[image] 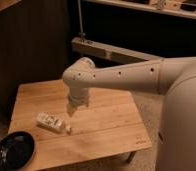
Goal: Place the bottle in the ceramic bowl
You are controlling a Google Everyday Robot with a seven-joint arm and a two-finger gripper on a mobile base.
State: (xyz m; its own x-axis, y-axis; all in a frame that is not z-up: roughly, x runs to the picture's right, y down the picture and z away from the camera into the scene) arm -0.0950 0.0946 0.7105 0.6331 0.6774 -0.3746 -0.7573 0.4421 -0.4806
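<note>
The whitish bottle (52, 121) lies on its side on the wooden table (106, 120), left of middle, its small cap pointing right toward the front. The glossy black ceramic bowl (12, 150) sits at the table's front left corner, partly over the edge. My gripper (74, 109) hangs from the white arm, pointing down, just above and to the right of the bottle and apart from it. It holds nothing.
The big white arm and body (183, 115) fill the right side. A dark wall and a metal rail (106, 52) stand behind the table. The table's front edge runs close to the bowl.
</note>
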